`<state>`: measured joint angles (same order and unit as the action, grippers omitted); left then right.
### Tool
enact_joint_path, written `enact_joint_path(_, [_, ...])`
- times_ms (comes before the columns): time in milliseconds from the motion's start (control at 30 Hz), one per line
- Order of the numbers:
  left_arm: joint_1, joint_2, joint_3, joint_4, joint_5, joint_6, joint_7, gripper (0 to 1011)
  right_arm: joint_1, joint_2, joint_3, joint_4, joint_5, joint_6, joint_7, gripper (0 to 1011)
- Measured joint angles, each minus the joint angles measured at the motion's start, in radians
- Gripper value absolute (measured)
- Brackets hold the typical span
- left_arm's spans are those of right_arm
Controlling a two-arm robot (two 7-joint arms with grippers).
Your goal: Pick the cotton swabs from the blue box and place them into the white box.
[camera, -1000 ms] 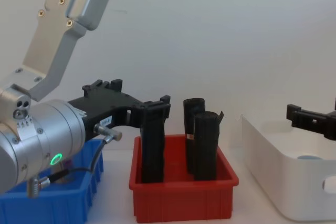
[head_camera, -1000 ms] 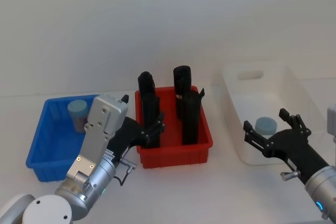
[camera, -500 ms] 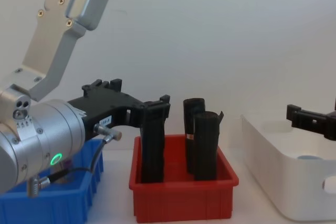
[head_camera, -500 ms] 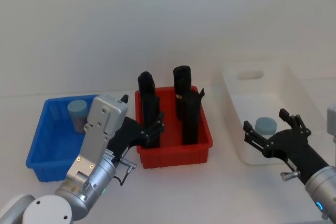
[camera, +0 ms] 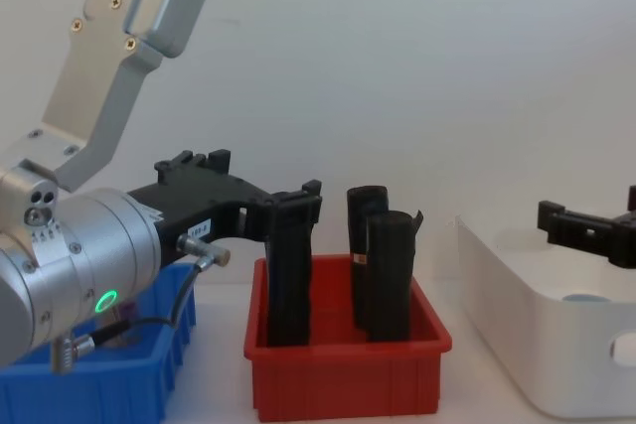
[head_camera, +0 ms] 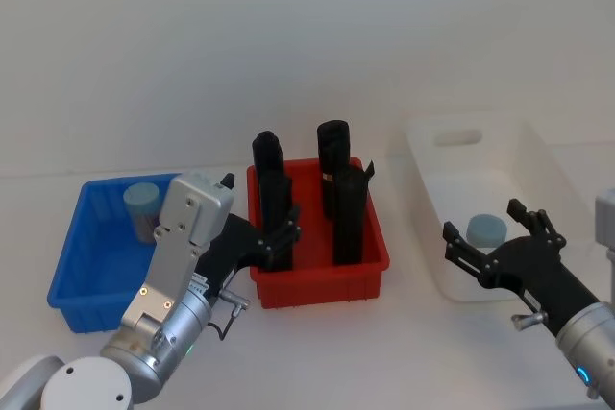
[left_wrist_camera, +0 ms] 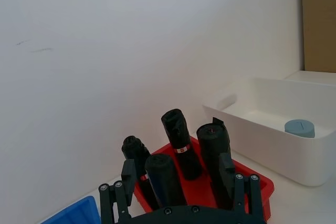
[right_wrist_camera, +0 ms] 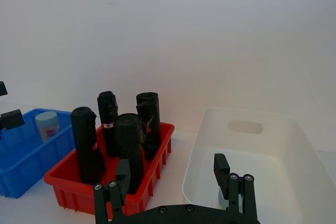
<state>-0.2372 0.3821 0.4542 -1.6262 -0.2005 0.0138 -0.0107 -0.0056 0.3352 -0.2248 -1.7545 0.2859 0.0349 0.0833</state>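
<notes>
Right gripper (head_camera: 481, 219) is hovering over the near wall of the white box (head_camera: 423, 156), fingers spread wide, gripping nothing. One cotton swab tub (head_camera: 487, 229) is sitting on the white box floor just below it. A second cotton swab tub (head_camera: 141, 204) is standing at the far end of the blue box (head_camera: 67, 266). Left gripper (head_camera: 286, 232) is hanging at the left side of the red bin (head_camera: 317, 285), fingers apart and empty, beside the black rolls (head_camera: 348, 213).

My bench, seemingly a robotics test lab: a bare white tabletop (head_camera: 384, 352) against a blank white wall (head_camera: 307, 36), with a bright blue ribbed plastic bin (head_camera: 85, 312), a matching red plastic bin (head_camera: 317, 290) and a glossy white plastic tub (head_camera: 428, 184) lined up before me.
</notes>
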Motion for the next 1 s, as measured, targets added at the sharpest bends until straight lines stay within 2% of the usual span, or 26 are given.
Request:
enact_joint_path(400, [0.000, 0.000, 0.000, 0.000, 0.000, 0.000, 0.000, 1004, 0.081, -0.030, -0.005, 0.100, -0.030, 0.002, 0.087, 1002])
enact_joint_path(433, [0.000, 0.000, 0.000, 0.000, 0.000, 0.000, 0.000, 1004, 0.106, -0.040, -0.008, 0.132, -0.039, 0.000, 0.106, 1002])
enact_joint_path(567, [0.000, 0.000, 0.000, 0.000, 0.000, 0.000, 0.000, 1004, 0.139, -0.054, -0.013, 0.175, -0.053, -0.005, 0.136, 1002])
enact_joint_path(867, [0.000, 0.000, 0.000, 0.000, 0.000, 0.000, 0.000, 1004, 0.253, -0.106, -0.031, 0.329, -0.098, -0.037, 0.221, 1002])
enact_joint_path(1000, [0.000, 0.000, 0.000, 0.000, 0.000, 0.000, 0.000, 1004, 0.314, -0.135, -0.042, 0.418, -0.121, -0.064, 0.259, 1001])
